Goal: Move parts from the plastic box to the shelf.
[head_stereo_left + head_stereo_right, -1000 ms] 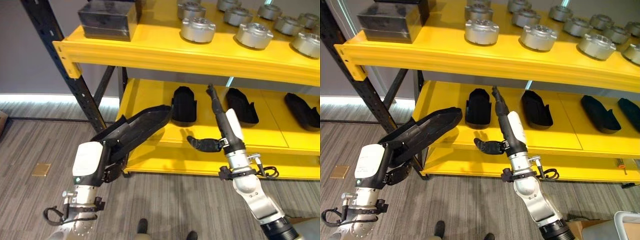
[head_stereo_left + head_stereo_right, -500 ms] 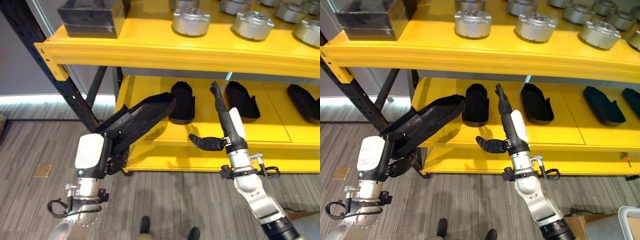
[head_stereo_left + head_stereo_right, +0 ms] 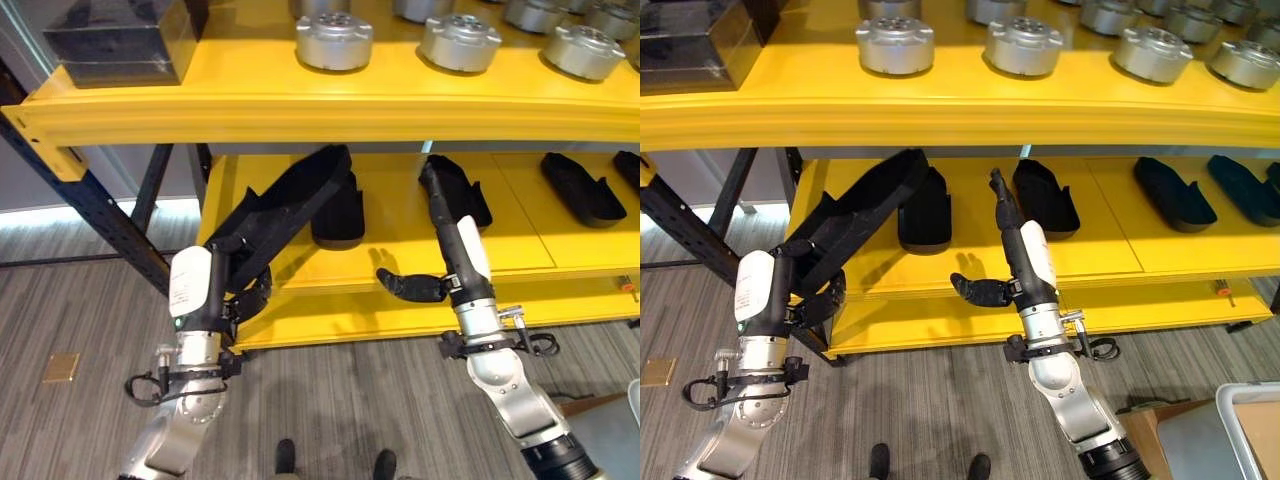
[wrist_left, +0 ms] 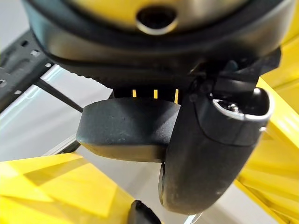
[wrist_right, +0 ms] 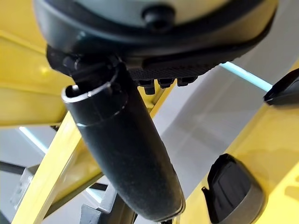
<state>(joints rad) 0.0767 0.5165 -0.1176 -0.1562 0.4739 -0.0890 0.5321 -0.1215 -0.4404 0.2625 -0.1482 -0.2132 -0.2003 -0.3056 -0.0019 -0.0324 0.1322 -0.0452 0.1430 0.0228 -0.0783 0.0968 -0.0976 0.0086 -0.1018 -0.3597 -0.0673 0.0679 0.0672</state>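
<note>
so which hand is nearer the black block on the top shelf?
Left. The left hand is below the block, under the shelf's left end; the right hand is farther right, fingers straight.

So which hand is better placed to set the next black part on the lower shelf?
The left hand: it already holds a long black part angled toward the lower shelf. The right hand is open and holds nothing.

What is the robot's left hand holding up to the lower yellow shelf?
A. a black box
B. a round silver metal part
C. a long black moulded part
C: the left hand grips a long black moulded part whose far end reaches the lower yellow shelf.
</note>
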